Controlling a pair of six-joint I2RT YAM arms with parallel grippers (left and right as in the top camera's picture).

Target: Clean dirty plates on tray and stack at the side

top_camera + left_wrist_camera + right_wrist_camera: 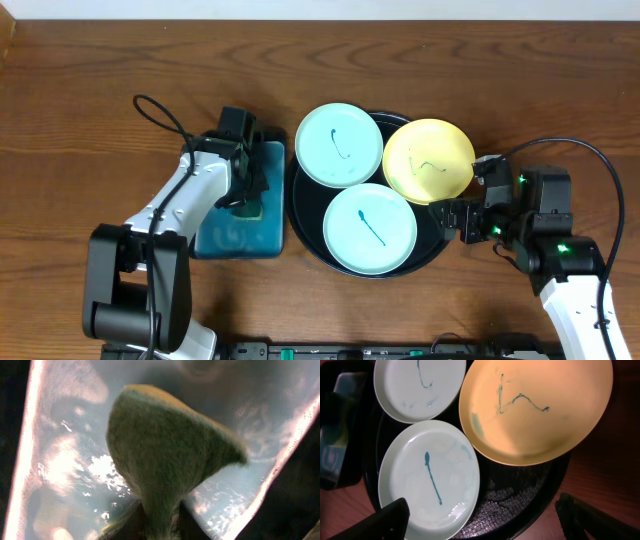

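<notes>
Left of the tray [303, 228] sits the basin [215, 240] of water. On the tray lie three smeared plates [369, 228], the yellow one [429, 160] overhanging its right rim. They look light, stiff and slick, so we'd pinch a raised rim. Our right gripper [468, 195] hangs wide open just right of the tray; the left gripper [248, 200] is over the basin, clenched on a soggy sponge [170, 460].
</notes>
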